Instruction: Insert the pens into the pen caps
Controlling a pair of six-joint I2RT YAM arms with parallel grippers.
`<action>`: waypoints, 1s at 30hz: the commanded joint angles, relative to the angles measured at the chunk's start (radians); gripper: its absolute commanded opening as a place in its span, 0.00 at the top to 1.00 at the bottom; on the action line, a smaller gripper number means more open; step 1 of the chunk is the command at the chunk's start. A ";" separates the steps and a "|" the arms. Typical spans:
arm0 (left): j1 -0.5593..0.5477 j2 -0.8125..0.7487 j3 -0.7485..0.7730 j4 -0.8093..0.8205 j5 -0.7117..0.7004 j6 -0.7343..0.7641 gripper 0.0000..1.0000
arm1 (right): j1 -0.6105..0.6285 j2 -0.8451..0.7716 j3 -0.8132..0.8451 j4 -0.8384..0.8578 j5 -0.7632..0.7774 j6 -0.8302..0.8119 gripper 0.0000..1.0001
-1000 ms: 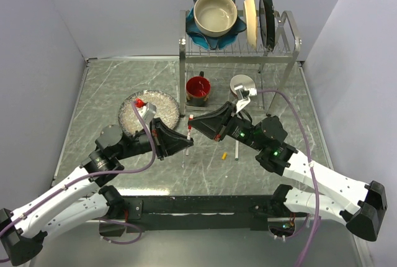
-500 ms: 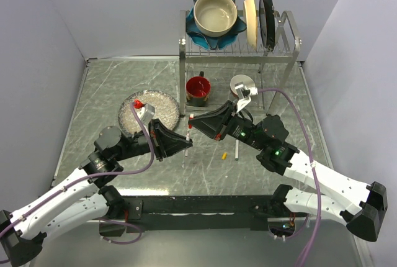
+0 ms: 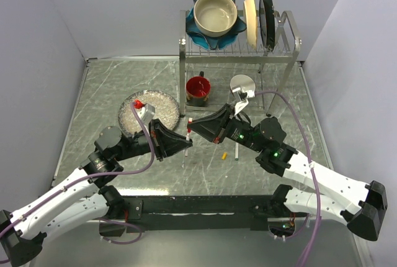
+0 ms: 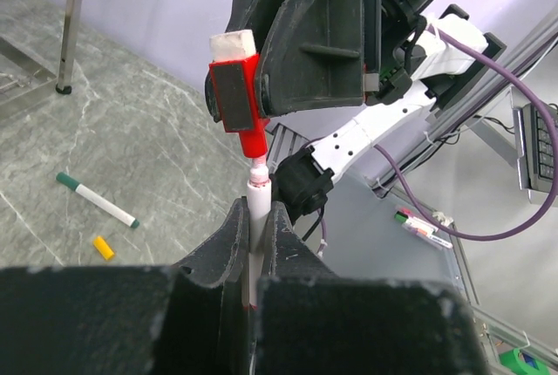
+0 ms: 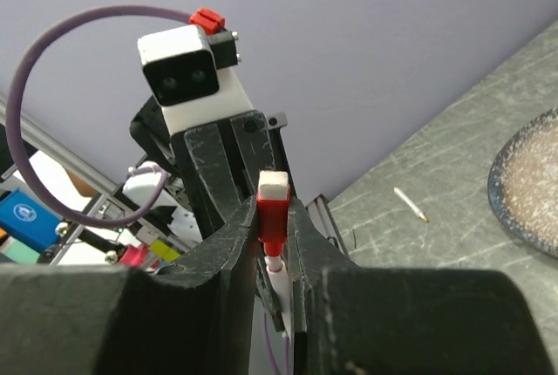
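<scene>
At centre frame the left gripper [image 4: 257, 231] clamps a white pen [image 4: 259, 194], whose lower barrel is hidden between its fingers. The right gripper [image 5: 274, 227] pinches the red cap [image 4: 253, 138] at the pen's tip; how far the tip is in is unclear. A green pen [image 4: 96, 201] and a yellow cap [image 4: 104, 248] lie at lower left.

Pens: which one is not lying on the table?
The red-tipped pen: the left gripper holds it in the air, tip at the red cap. The green-ended pen lies flat on the table.
</scene>
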 commanded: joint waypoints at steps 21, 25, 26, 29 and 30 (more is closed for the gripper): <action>-0.001 0.023 0.058 0.021 -0.203 0.004 0.99 | 0.113 -0.091 -0.177 -0.080 0.112 -0.070 1.00; -0.001 0.065 0.092 0.002 -0.226 0.019 0.99 | 0.121 -0.106 -0.223 -0.074 0.105 -0.051 1.00; 0.000 0.094 0.113 -0.001 -0.224 0.026 0.99 | 0.124 -0.095 -0.235 -0.061 0.089 -0.046 1.00; 0.005 0.148 0.155 -0.008 -0.238 0.041 0.99 | 0.138 -0.075 -0.245 -0.080 0.069 -0.047 1.00; 0.012 0.158 0.160 -0.005 -0.241 0.041 0.99 | 0.138 -0.077 -0.249 -0.089 0.072 -0.047 1.00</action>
